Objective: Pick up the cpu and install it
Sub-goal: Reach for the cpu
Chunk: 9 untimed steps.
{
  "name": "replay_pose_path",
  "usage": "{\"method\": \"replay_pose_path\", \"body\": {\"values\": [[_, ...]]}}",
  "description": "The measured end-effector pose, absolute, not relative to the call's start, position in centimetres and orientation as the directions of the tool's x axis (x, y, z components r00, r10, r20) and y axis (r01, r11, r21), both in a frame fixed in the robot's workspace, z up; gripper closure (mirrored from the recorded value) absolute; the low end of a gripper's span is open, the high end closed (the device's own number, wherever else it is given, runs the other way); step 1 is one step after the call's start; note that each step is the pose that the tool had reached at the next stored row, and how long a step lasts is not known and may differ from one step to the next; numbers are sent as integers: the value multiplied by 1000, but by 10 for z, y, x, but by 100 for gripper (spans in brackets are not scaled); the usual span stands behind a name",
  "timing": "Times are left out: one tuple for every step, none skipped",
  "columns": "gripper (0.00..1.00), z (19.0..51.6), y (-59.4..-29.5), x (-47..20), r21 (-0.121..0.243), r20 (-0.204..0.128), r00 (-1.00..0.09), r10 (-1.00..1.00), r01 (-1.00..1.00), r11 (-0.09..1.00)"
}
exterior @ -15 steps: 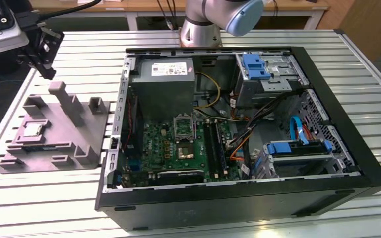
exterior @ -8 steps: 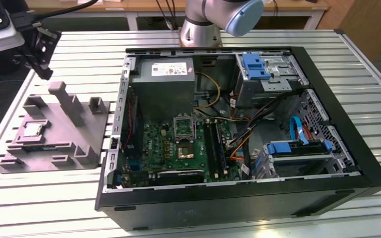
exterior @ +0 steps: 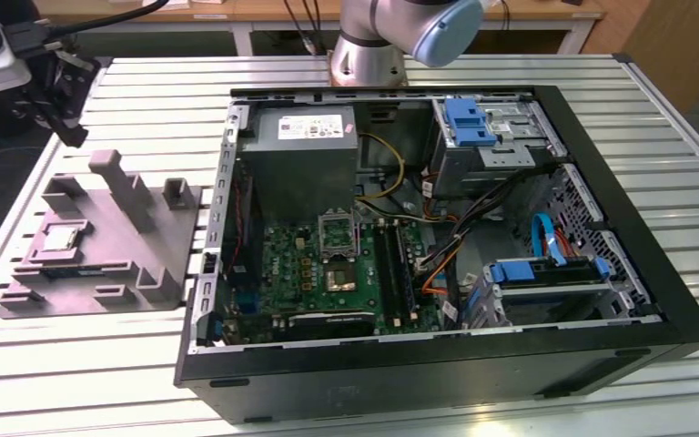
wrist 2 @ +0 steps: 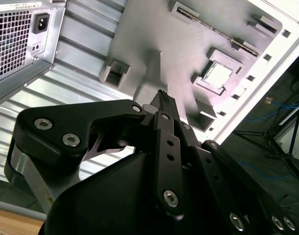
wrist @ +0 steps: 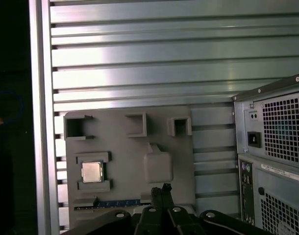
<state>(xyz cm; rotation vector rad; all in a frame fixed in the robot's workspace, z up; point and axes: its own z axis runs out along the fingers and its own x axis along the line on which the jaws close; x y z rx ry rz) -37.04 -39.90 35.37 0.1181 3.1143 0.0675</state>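
A robotics lab: a slotted aluminium tabletop (exterior: 83,364) bears an opened computer case (exterior: 641,300) and robot arm base (exterior: 368,55), with wooden workbenches (exterior: 265,11) beyond.

cpu (wrist: 91,172): 1; grey holder (exterior: 109,238): 1; open computer case (exterior: 447,369): 1; pincer (wrist: 161,188): 1; slatted table (exterior: 690,173): 1

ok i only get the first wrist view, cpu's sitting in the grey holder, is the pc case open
observer: yes, in the exterior view the case lies with its open side up and the green board is exposed.
operator: where's the gripper from it
observer: the gripper hangs at the exterior view's left of the case, above the grey holder and not touching it; the cpu lies there untouched.
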Motion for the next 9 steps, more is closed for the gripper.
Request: {"method": "replay_pose_path", "body": {"values": [[89, 354, -399, -372, 44, -23, -997, 76, 75, 996], [89, 354, -399, -373, 44, -23, -997, 76, 75, 996], [89, 353, -399, -374, 44, -23, -997, 76, 75, 996], [89, 353, -399, -375, 44, -23, -997, 76, 75, 996], [89, 353, -399, -375, 44, -23, -997, 76, 75, 996], [89, 353, -399, -376, 44, -23, -997, 76, 75, 996], [89, 353, -399, -376, 44, -23, -997, 76, 75, 996], [89, 353, -399, -377, 44, -23, -997, 76, 75, 996], [89, 353, -399, -377, 44, -23, -997, 76, 75, 996]]}}
